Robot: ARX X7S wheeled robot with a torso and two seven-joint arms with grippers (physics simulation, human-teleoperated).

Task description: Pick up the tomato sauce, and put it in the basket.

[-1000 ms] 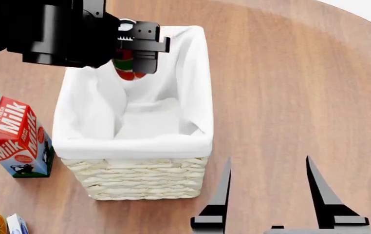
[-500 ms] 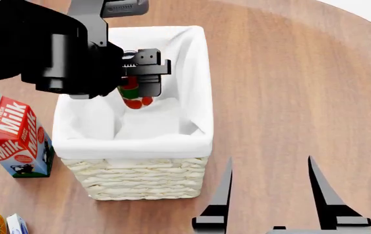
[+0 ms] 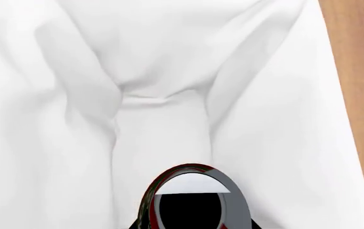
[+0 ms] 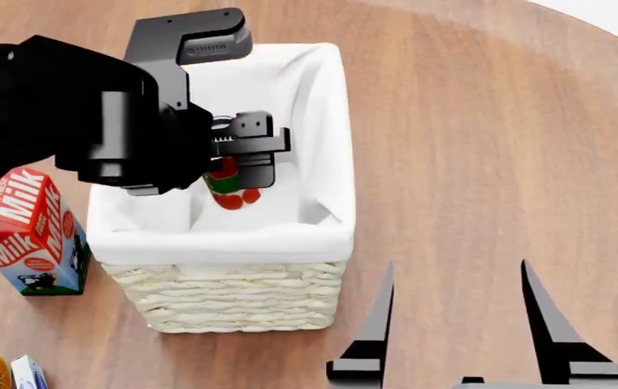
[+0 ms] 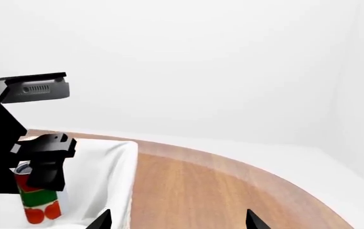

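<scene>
left end effector (image 4: 246,156) clamping tomato sauce (image 4: 225,183) inside basket (image 4: 233,298), red "milk" carton (image 4: 23,235) beside

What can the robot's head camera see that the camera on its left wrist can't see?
Only the head view shows the milk carton beside the basket, the basket's woven side, the right gripper open over bare table, and the tomato pictures on the tomato sauce label. Only the left wrist view shows the can's shiny silver top close up, with the liner's folds right below it. Both show the left gripper holding the can inside the basket, the white cloth liner, and a bit of the brown table.
</scene>
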